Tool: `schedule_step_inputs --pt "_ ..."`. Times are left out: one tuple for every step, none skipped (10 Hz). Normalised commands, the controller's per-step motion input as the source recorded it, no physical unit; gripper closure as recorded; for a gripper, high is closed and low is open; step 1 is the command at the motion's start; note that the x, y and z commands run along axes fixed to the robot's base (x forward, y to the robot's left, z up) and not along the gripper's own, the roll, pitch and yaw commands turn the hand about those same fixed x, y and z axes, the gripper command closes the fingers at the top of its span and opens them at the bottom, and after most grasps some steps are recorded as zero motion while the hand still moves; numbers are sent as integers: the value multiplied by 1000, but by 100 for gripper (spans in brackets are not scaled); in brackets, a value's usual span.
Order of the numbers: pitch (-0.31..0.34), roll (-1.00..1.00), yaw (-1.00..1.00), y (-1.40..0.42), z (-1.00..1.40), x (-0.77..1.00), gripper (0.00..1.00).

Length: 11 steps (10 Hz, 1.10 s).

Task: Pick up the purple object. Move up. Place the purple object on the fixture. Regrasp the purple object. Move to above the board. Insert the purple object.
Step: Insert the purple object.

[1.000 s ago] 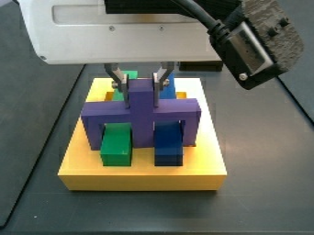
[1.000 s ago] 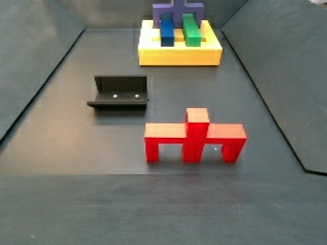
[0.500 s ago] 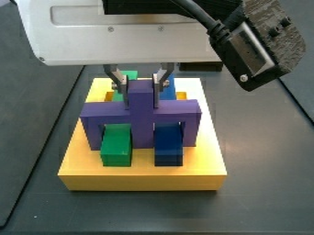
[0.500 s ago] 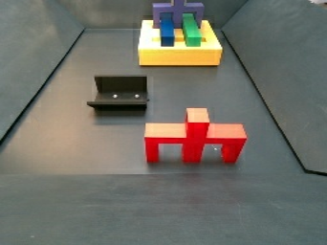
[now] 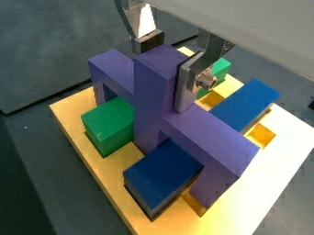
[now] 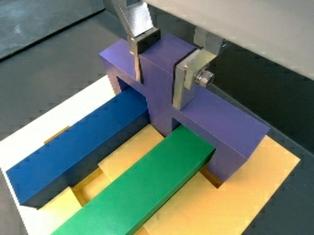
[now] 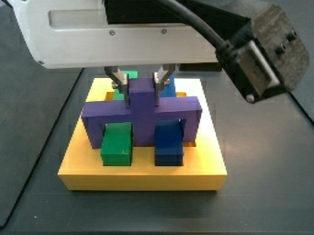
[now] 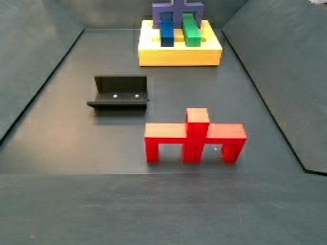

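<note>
In a side view we find the fixture [image 8: 119, 93] on the dark desk [image 8: 76, 191] at the left, empty and well apart from everything else. Right of it and nearer the camera, a red piece [image 8: 194, 140] of bridge shape stands upright on its two legs and its middle post. At the far end of the desk sits the board [image 8: 179, 50], a yellow slab.

In both wrist views we see the purple object [image 5: 160, 110] standing on the board [image 5: 86, 151], its wide bridge spanning a green bar [image 6: 153, 188] and a blue bar [image 6: 80, 156] that lie side by side in the board's slots. Its two legs go down at the outer sides of the bars, and its central stem points upward.

Our tool [image 6: 166, 60] is above the board, and its flat silver fingers [image 6: 188, 83] are pinching the stem of the purple object from two sides. In a side view the tool [image 7: 141, 78] reaches down from the white wrist housing [image 7: 123, 32] onto that same stem, directly over the board's middle.
</note>
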Motion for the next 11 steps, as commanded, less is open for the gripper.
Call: schedule_step_inputs --pt "6 187 -203 -371 -251 60 100" --pt "26 169 -346 -309 -189 89 100" --pt "30 160 -371 -106 -237 91 100" --pt "61 217 -309 0 -291 146 100" --pt "107 260 -186 83 -251 206 100" --pt "127 240 0 37 -91 254 100" --pt "113 214 11 0 0 209 100" --pt "44 164 97 0 -20 71 100" --pt "0 14 23 0 -109 0 100" --pt "0 -10 14 0 -206 97 100" --pt "0 -61 0 89 -246 66 100"
